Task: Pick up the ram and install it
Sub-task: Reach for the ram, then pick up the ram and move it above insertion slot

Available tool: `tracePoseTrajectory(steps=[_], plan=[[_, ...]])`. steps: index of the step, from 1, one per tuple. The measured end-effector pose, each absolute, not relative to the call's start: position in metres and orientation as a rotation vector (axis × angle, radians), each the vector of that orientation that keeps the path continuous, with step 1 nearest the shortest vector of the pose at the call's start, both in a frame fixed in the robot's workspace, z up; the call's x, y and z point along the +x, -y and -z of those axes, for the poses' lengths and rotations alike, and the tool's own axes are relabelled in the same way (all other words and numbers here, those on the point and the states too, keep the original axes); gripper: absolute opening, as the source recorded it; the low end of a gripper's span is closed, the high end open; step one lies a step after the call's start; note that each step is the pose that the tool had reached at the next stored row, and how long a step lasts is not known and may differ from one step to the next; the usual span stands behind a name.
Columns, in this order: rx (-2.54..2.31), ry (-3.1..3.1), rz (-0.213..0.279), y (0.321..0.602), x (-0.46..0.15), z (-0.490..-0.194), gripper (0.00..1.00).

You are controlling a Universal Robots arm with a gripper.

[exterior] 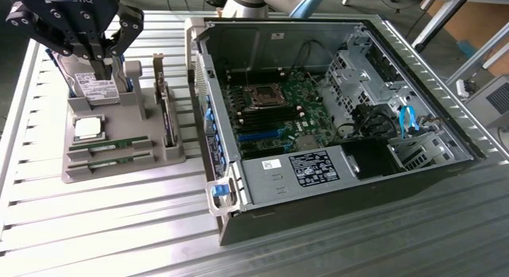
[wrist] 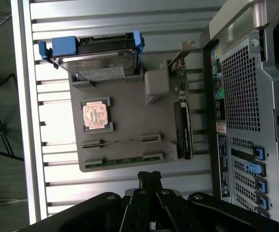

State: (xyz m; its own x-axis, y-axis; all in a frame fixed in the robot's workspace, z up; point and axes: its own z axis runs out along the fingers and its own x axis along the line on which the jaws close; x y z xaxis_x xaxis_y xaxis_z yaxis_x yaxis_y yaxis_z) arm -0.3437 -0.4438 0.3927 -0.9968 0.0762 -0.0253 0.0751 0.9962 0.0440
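Hovers above tray with gripper pressed together, pinching nothing. Notes ram on edge in tray slot, just beside identical stick, untouched, at exterior view's left of open case.

Bright, even daylight, with glare streaking the slatted table below the gripper — the computer case sits shadowed inside.

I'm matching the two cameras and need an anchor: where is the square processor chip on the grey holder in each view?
Exterior view: the processor chip lies on the grey holder at the exterior view's left, between the hard drive and the two green sticks.
Wrist view: the chip lies on the same holder, between drive and sticks.
Shared landmark: the hard drive.
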Motion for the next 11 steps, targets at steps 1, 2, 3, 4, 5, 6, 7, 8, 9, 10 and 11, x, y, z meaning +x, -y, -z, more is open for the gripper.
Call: tracePoseTrajectory(steps=[1,2,3,4,5,6,7,8,9,10,11], plan=[[0.118,-3.112,-0.067,0.4438,-0.3437,-0.3927,0.11],[0.118,-3.112,-0.067,0.4438,-0.3437,-0.3927,0.11],[0.118,-3.112,-0.067,0.4438,-0.3437,-0.3927,0.11],[0.118,-3.112,-0.067,0.4438,-0.3437,-0.3927,0.11],[0.118,-3.112,-0.067,0.4438,-0.3437,-0.3927,0.11],[0.117,-3.112,-0.067,0.4438,-0.3437,-0.3927,0.11],[0.077,-3.114,-0.068,0.4438,-0.3437,-0.3928,0.11],[-0.019,-3.116,-0.068,0.4438,-0.3437,-0.3927,0.11],[-0.057,-3.116,-0.068,0.4438,-0.3437,-0.3926,0.11],[-0.106,-3.115,-0.069,0.4438,-0.3437,-0.3926,0.11],[-0.196,-3.112,-0.069,0.4438,-0.3437,-0.3926,0.11]])
